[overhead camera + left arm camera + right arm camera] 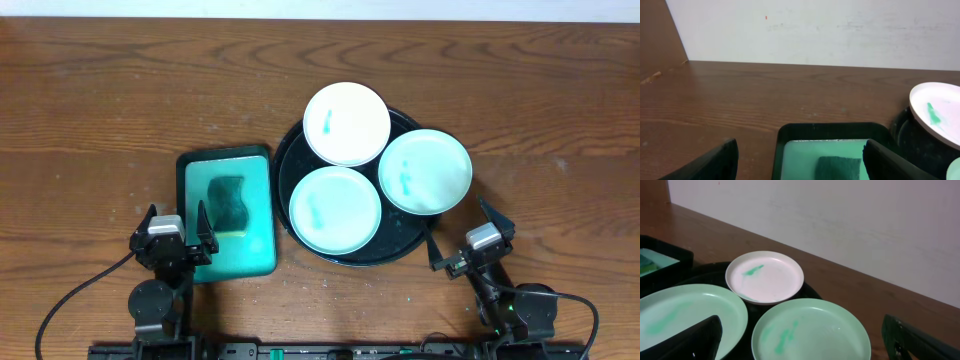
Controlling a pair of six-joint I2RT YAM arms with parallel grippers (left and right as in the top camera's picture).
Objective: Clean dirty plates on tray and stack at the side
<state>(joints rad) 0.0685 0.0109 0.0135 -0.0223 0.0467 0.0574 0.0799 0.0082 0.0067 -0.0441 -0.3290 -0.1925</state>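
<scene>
Currently, we observe on the wooden table (100, 100) the black tray (284, 165), the teal sponge tray (255, 250) just left of it, the smeared white plate (347, 123) and two mint plates (425, 171) (336, 209) resting on the black tray, the dark sponge (228, 200), and the left gripper (177, 214) and right gripper (457, 221), both open, empty.

Viewed from straight above, well back: whole table (100, 90), near edge at bottom. From left wrist: low, close over sponge tray (832, 131), facing far wall (815, 30). From right wrist: low, near plates (810, 325), facing same wall. Shared by all three: white plate (764, 277).
</scene>
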